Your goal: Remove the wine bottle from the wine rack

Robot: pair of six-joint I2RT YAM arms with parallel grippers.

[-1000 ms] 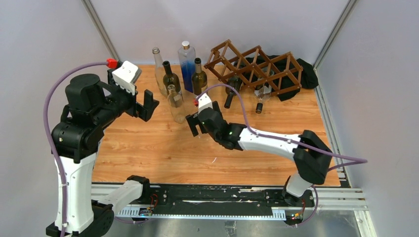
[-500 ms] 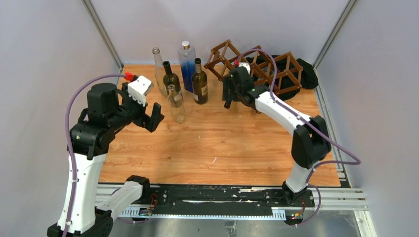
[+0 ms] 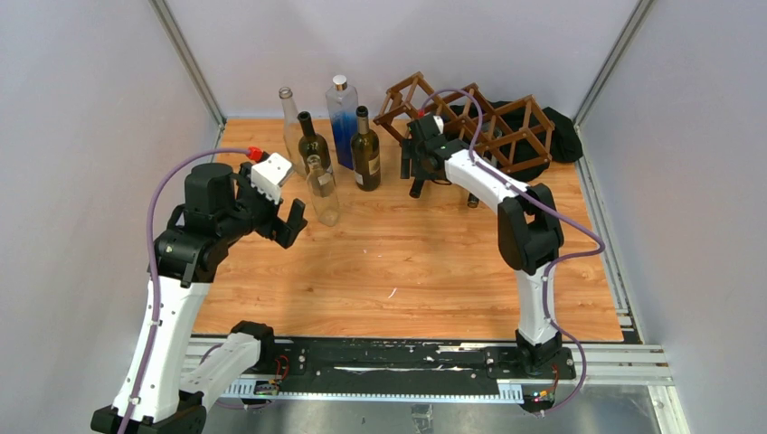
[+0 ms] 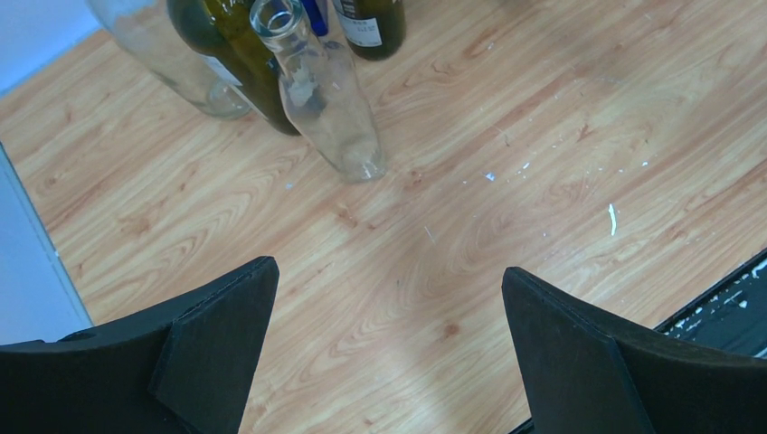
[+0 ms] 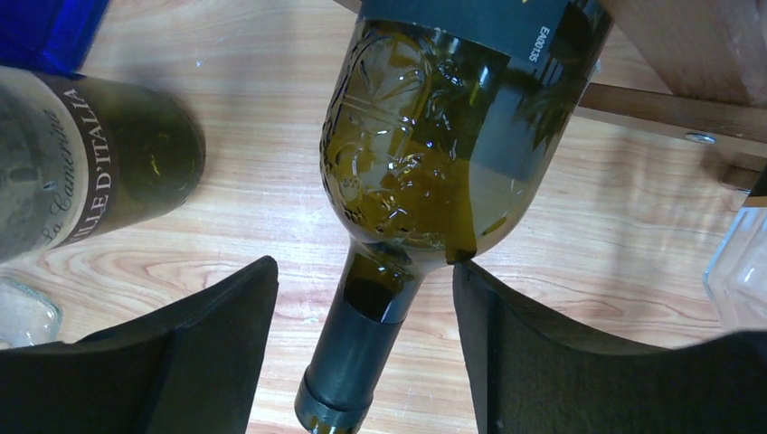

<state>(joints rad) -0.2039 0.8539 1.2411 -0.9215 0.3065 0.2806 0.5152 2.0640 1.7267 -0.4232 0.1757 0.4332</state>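
Observation:
The dark brown lattice wine rack (image 3: 398,93) stands at the back right of the table. A dark green wine bottle (image 5: 425,136) lies in a low cell, its neck (image 3: 418,185) pointing out and down toward the table. My right gripper (image 3: 413,165) is open at the rack's front. In the right wrist view its fingers (image 5: 362,271) stand either side of the bottle's neck (image 5: 362,353) without closing on it; the right finger is close to the bottle's shoulder. My left gripper (image 3: 288,217) is open and empty above the table (image 4: 389,271), near a small clear bottle (image 4: 317,90).
Several upright bottles stand at the back left: a tall clear one (image 3: 289,127), a dark green one (image 3: 313,143), a blue one (image 3: 342,113), a dark labelled one (image 3: 365,149). A second bottle's neck (image 3: 473,197) pokes from the rack. Black cloth (image 3: 565,136) lies behind it.
My right arm has swung from the table's middle to the rack, and its open gripper now straddles the bottle's neck. My left arm has moved lower, still open.

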